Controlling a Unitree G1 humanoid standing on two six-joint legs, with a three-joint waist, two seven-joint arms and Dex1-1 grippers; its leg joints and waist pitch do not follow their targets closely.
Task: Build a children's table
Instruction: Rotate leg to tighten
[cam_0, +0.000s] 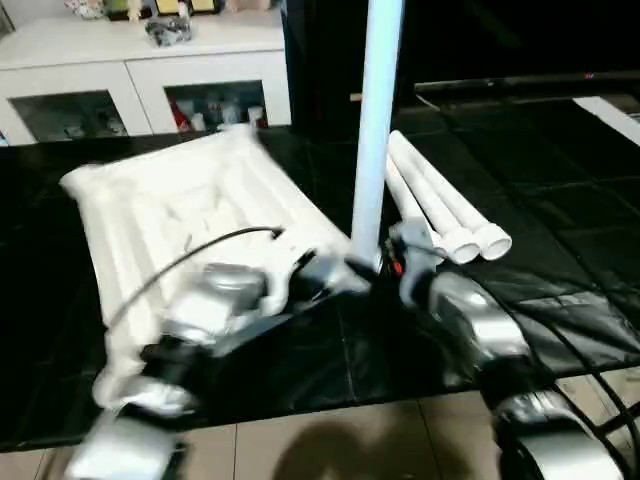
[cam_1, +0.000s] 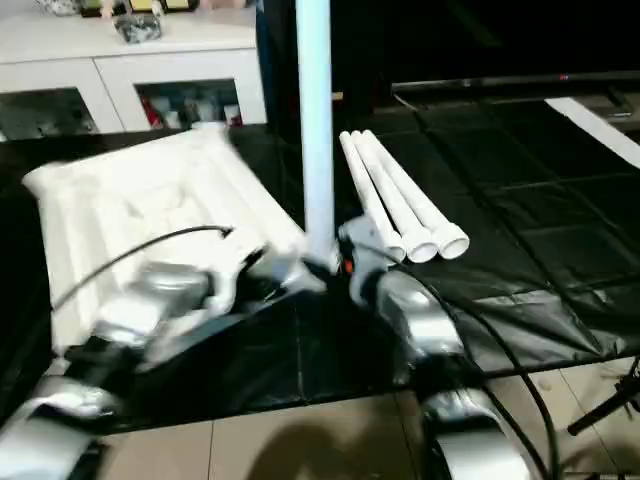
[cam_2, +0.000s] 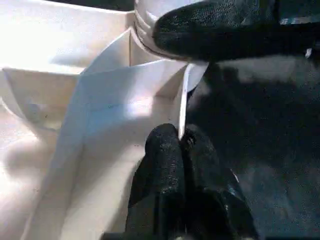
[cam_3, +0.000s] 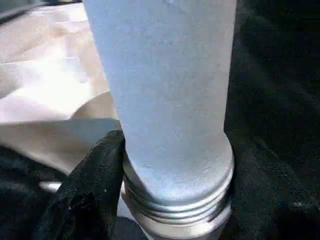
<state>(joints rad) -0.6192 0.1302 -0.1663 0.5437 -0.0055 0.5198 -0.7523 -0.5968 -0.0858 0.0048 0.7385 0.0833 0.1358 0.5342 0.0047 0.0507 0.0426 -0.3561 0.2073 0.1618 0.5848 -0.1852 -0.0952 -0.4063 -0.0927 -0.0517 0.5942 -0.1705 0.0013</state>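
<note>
While one white leg (cam_0: 378, 120) stood upright, its long axis running straight up and its ringed lower end down at the near right corner of the table top (cam_0: 170, 215), the top itself lay flat and upside down on the black floor covering (cam_0: 560, 230), ribbed underside facing up. Its long sides ran away from the robot toward the white cabinet (cam_0: 140, 70) behind it.

Three more legs (cam_0: 440, 205) lay side by side just to the right of the standing leg, their open round ends pointing toward the robot and their length slanting back toward the cabinet.

At the foot of the standing leg, the right end effector (cam_3: 175, 190) held the tube, one black finger on each side of it just above the ringed end, spread as wide as the tube. The left end effector (cam_2: 181, 150) had its two fingers pressed together, tips on either side of a thin white rib of the table top, right beside the corner where the leg stood. The rib was clasped between them.
</note>
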